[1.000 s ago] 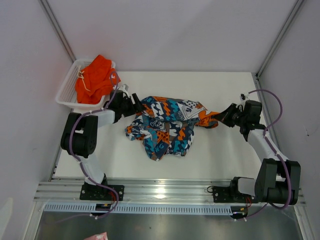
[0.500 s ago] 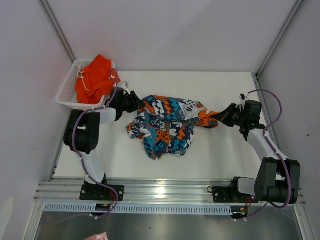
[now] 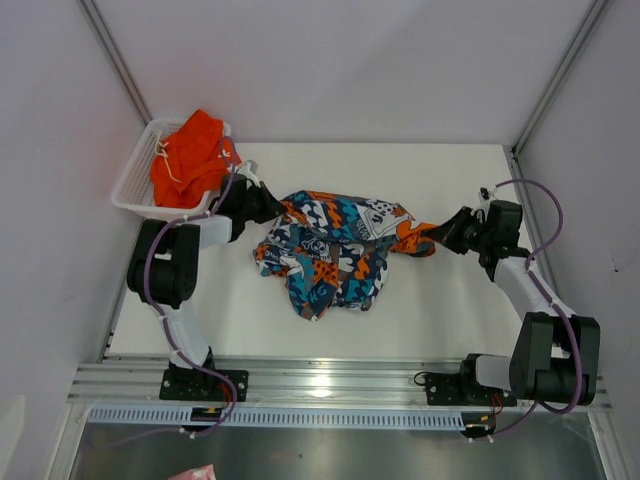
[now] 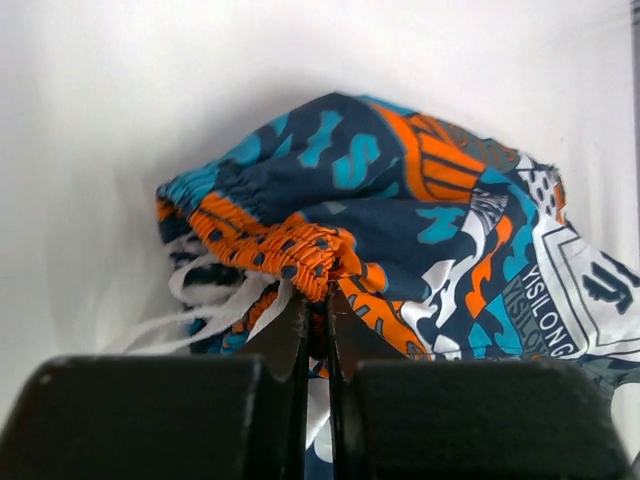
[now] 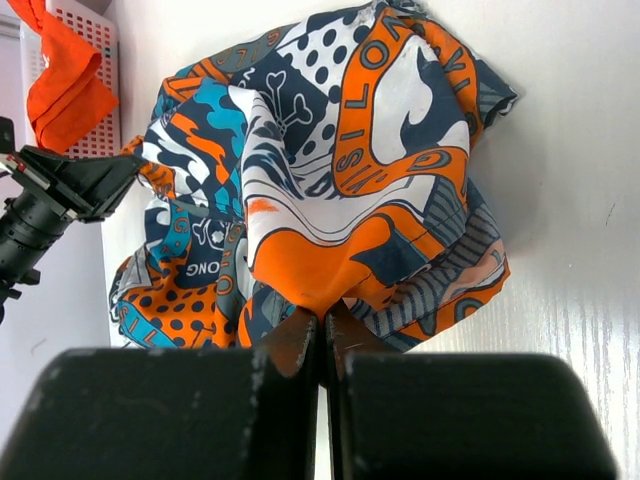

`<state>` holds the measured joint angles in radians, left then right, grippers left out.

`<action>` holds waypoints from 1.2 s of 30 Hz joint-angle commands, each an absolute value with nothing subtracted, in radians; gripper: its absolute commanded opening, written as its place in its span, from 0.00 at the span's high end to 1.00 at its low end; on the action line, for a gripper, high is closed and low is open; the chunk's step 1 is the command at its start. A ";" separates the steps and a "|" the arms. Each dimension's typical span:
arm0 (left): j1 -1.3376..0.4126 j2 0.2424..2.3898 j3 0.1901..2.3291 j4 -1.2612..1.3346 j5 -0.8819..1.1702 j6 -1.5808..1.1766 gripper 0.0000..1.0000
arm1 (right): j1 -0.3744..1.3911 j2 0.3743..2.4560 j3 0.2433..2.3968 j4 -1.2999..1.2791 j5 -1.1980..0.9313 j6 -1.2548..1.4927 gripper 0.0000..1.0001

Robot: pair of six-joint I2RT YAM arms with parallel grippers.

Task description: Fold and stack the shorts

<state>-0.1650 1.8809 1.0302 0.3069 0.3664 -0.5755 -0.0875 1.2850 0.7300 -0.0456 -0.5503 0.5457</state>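
1. The printed shorts [image 3: 335, 255] are lying crumpled across the middle of the white tabletop [image 3: 450, 320], their busy blue, teal, orange and white cloth drawn out between the two arms.
2. The left hand [image 3: 268, 207] is pinching the orange elastic waistband at the cloth's left end, its fingers [image 4: 288, 335] pressed together on the fabric. White drawstring [image 4: 225, 312] loops are spilling out just beside the grip.
3. The right hand [image 3: 447, 232] is clamping an orange fold at the right end, with its fingers closed tight on it and held up above the tabletop.
4. The orange shorts [image 3: 190, 160] are sitting heaped in the white mesh basket [image 3: 133, 185] at the far left corner. They are bulging over its rim, apart from the printed pair.
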 commanded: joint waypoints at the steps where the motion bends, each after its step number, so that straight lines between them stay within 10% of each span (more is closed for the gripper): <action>1: -0.155 1.796 1.071 0.223 0.333 -0.565 1.00 | -0.089 1.295 0.781 -0.011 -0.557 0.555 1.00; 8: -0.150 1.663 1.250 -0.082 0.255 -0.557 1.00 | -0.092 1.419 1.098 -0.133 -0.600 0.581 1.00; 13: -0.080 1.657 1.717 -0.404 0.284 -0.568 1.00 | -0.121 1.569 1.620 -0.290 -0.734 0.595 1.00; 19: -0.038 1.504 2.098 -0.661 0.302 -0.571 1.00 | -0.129 1.427 1.769 -0.209 -0.986 0.707 1.00; 28: -0.038 0.942 1.806 -0.586 0.290 -0.534 1.00 | -0.132 0.951 1.706 -0.295 -0.979 0.536 1.00; 36: -0.038 1.058 1.949 -0.646 0.330 -0.540 1.00 | -0.132 1.008 1.757 -0.356 -0.933 0.538 1.00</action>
<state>-0.0433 0.8986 1.9499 -0.5709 0.3134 -0.5407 -0.1265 0.8894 1.8343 -0.2737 -0.9668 0.5304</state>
